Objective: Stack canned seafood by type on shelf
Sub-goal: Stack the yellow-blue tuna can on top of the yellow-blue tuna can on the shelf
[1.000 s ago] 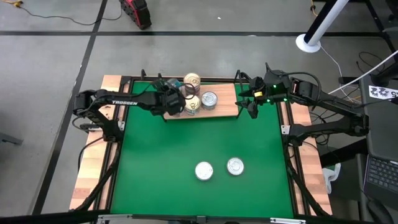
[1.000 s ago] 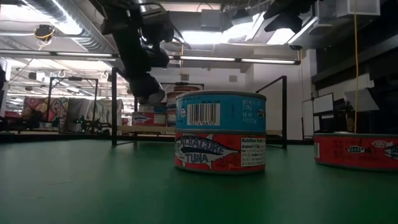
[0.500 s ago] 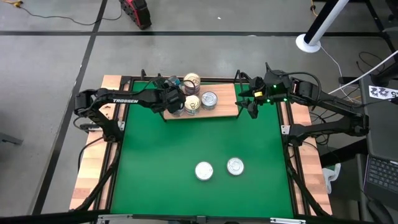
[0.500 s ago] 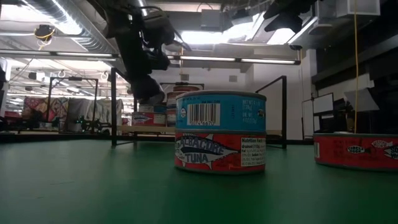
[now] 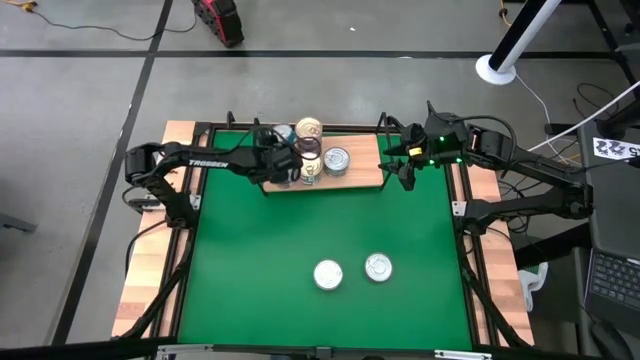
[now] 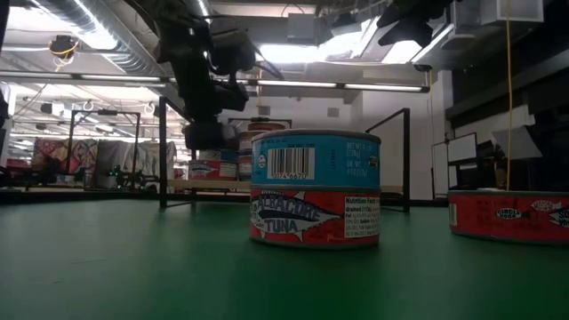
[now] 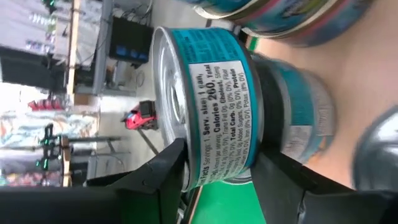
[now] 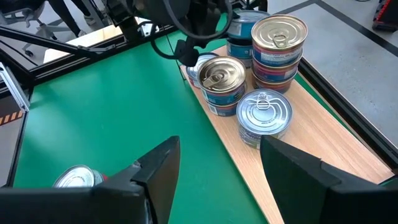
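Left gripper [image 5: 290,165] around teal tin [image 7: 211,106] on shelf [image 5: 365,178] — grip uncertain; right gripper [image 8: 217,168] open.

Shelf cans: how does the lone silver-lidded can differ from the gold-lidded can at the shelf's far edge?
The silver-lidded can stands alone, straight on the shelf; the gold-lidded can tops a stack, so it sits higher. One lid is silver, the other pale gold. Both stand upright with pull-tab lids.

One camera looks straight down on me; another sits level on the table [image 6: 133,267]. My wrist cameras peer close, both seeing the shelf [image 8: 298,140].
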You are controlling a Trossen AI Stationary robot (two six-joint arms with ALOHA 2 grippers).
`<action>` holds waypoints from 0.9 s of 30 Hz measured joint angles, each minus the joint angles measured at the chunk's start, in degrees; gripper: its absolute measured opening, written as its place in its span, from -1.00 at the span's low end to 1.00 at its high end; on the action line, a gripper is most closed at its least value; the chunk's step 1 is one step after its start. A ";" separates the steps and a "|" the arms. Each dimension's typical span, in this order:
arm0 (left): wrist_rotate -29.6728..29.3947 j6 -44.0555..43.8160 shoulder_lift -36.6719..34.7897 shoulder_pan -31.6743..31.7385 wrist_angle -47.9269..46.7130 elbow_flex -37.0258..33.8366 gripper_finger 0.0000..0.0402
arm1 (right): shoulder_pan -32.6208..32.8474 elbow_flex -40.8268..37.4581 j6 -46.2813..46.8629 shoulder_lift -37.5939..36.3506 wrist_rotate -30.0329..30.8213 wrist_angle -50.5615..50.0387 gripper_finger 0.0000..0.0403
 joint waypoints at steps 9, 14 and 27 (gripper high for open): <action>0.94 0.24 0.04 -0.44 -0.19 -0.08 0.01 | 0.00 0.00 -0.02 0.00 0.00 -0.14 0.10; 0.73 0.26 0.02 -0.44 -0.15 -0.08 0.12 | 0.00 0.00 -0.04 0.00 0.00 -0.34 0.10; -2.92 -1.06 -0.17 -2.59 -0.60 -0.24 0.21 | 0.00 0.00 -0.04 0.00 0.00 -1.20 0.10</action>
